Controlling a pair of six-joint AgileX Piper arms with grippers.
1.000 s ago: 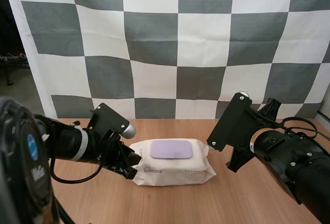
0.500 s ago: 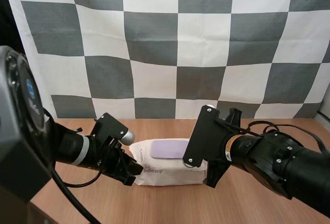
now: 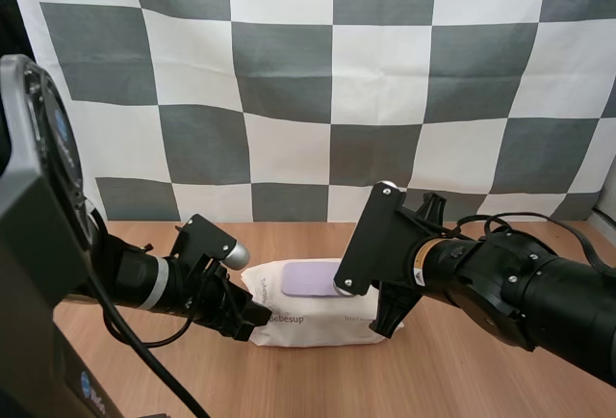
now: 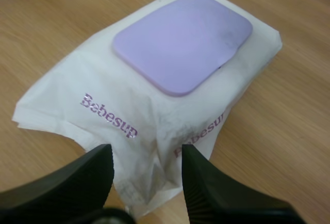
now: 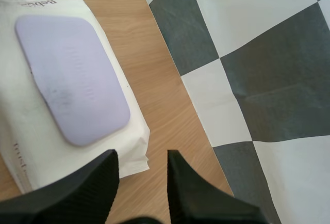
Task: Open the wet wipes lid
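The wet wipes pack [image 3: 306, 329] lies flat on the wooden table [image 3: 318, 379], low in the middle of the high view, between my two arms. Its lilac lid [image 3: 308, 278] sits flush on top, all four rounded edges down. There is bare wood in front of the pack. Behind it, a narrow strip of wood runs to the table's far edge.

"Bebesup" reads in purple on the pack's front face in the high view. In the left wrist view it shows twice on the film near the crimped end.

My left gripper [image 4: 145, 152] is at the pack's left end, its fingers well apart with the crumpled seam between them. I cannot tell whether they touch it. My right gripper [image 5: 140, 157] hangs over the opposite end with its fingers also apart and holding nothing, just past the lid's short edge.

A second ago the right arm stood clear at the right of the frame, with the whole pack in sight. It has since swung in and now covers the pack's right end. The left gripper has crept slightly closer, and the pack has barely shifted.
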